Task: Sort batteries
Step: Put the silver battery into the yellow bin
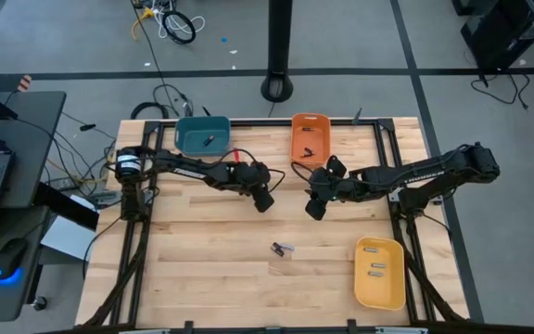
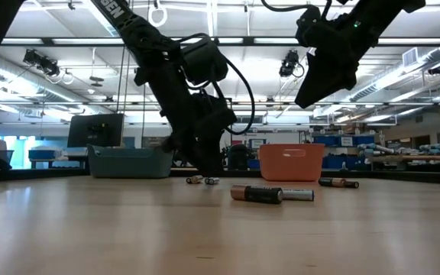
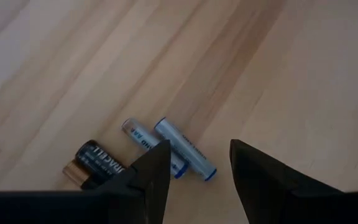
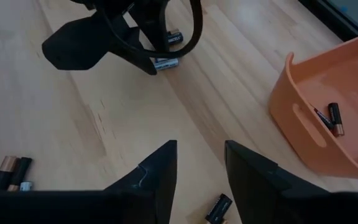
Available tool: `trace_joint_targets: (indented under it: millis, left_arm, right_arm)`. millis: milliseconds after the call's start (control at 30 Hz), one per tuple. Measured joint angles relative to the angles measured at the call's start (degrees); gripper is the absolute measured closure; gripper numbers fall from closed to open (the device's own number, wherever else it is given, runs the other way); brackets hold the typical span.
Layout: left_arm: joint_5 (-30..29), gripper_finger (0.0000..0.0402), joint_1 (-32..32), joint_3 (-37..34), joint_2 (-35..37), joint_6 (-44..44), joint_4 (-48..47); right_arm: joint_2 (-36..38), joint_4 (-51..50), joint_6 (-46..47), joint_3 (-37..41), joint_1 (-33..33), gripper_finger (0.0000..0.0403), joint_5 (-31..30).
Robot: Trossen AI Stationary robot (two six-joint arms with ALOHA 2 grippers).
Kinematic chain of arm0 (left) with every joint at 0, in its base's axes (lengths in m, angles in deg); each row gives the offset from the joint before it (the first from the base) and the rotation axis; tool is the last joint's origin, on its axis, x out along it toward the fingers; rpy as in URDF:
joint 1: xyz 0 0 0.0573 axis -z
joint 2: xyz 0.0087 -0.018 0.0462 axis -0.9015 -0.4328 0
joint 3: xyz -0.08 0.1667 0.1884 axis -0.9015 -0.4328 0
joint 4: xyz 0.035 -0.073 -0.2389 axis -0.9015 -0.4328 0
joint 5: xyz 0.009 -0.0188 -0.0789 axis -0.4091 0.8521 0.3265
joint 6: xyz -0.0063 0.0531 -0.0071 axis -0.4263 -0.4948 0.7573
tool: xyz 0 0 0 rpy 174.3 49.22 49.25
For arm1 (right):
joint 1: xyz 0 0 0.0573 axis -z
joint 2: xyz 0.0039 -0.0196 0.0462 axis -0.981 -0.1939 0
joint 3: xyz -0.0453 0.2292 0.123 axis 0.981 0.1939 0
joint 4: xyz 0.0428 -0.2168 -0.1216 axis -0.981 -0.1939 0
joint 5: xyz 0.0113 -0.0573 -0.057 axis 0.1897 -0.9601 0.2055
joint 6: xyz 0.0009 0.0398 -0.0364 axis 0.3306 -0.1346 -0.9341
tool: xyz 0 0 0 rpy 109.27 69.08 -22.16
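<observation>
Hovering low over the table, the left gripper (image 3: 194, 165) is open and holds nothing; three loose batteries (image 3: 166, 148) lie just under its fingers. The right gripper (image 4: 199, 163) hangs open and empty too, near the orange bin (image 1: 310, 137). Some batteries are already in the orange, teal (image 1: 201, 135) and yellow (image 1: 379, 271) bins. I judge the sorting is partly done: another pair (image 1: 282, 249) waits mid-table.

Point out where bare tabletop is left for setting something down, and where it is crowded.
Free: the near left wood, between the table's left edge and the battery cluster; also the strip between that cluster and the yellow bin. Crowded: the far middle, where the left gripper and right gripper hang before the teal bin and orange bin.
</observation>
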Motion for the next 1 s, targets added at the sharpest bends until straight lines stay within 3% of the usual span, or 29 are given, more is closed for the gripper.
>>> trace_joint_targets:
  millis: [1000]
  left_arm:
    - [1.11, 0.0229, -0.98, -0.02, 0.04, -1.25, 0.50]
  right_arm:
    - [0.00, 0.20, 0.00, 0.00, 0.00, 0.0259, -0.02]
